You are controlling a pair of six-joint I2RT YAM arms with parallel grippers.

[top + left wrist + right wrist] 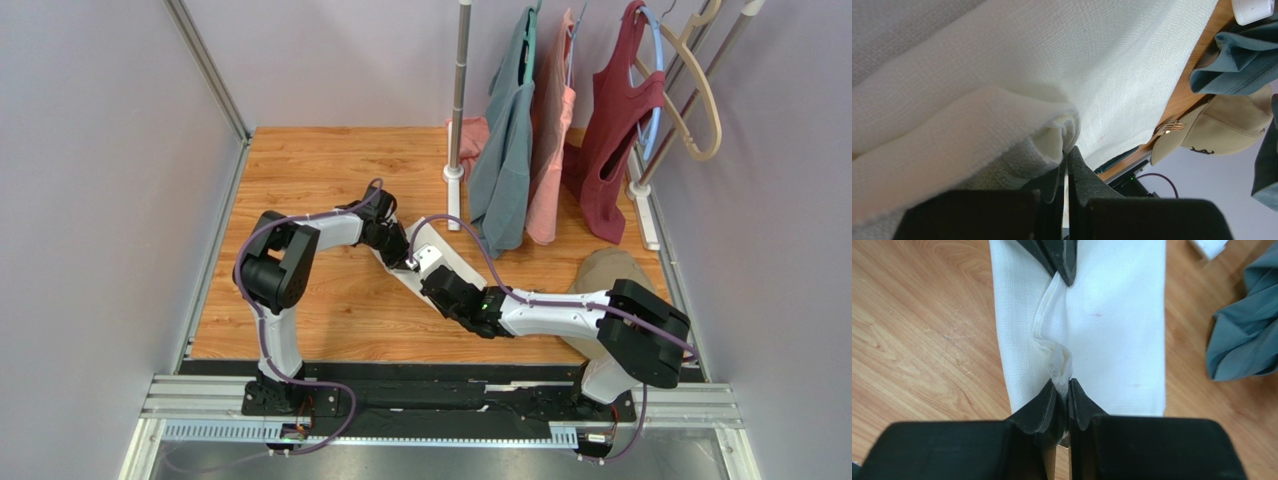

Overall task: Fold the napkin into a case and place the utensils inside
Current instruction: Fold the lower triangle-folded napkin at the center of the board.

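While the white napkin (1112,340) is lying as a long folded strip on the wooden table (917,340), I am watching both arms holding it from opposite ends. The right gripper (1067,390) is pinching a raised ridge of cloth at one end of the strip, its fingers pressed together on the fabric. The left gripper (1068,155) is clamping the same ridge at the other end, jaws closed on a bunched fold. A gold-tined fork (1172,127) is lying off the napkin at the brim of a tan cap (1222,130), its handle hidden from me. A teal garment (1242,340) is hanging near the strip.
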